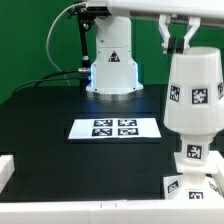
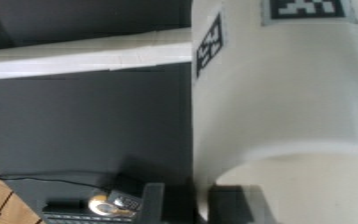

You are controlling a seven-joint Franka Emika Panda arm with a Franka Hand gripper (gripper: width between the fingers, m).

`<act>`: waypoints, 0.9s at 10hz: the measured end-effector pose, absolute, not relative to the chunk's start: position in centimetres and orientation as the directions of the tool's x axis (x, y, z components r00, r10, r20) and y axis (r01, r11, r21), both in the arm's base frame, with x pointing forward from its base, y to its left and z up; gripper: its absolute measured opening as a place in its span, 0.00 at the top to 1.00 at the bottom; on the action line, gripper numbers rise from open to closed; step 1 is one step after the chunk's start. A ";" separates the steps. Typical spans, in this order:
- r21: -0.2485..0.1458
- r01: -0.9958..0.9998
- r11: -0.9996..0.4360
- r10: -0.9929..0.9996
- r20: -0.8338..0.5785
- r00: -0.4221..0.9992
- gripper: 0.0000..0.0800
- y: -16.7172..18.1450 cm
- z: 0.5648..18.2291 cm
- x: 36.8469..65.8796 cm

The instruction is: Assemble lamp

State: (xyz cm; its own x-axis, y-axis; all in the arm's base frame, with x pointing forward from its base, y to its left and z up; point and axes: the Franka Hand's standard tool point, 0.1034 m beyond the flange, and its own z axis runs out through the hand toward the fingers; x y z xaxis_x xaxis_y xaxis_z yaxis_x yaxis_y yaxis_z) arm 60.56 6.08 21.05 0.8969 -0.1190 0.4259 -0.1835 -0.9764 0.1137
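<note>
The large white cone shade (image 1: 195, 95) stands upright at the exterior view's right, over the bulb (image 1: 193, 152), whose tagged lower part shows below the shade's rim. The bulb sits on the low square base (image 1: 190, 187). My gripper (image 1: 177, 45) is at the shade's top. In the wrist view the shade (image 2: 282, 100) fills the right part of the frame and its wall runs down between the two dark fingers of my gripper (image 2: 202, 205), which are shut on that wall near the top rim. The bulb and base are hidden in the wrist view.
The marker board (image 1: 115, 127) lies flat on the black table mid-frame. The robot's own base (image 1: 112, 65) stands behind it. A white border (image 1: 80, 212) runs along the table's front edge and shows as a white strip (image 2: 87, 58) in the wrist view.
</note>
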 end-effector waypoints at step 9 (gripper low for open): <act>0.085 -0.168 -0.982 -0.125 0.373 0.919 0.64 7.4 18.9 60.0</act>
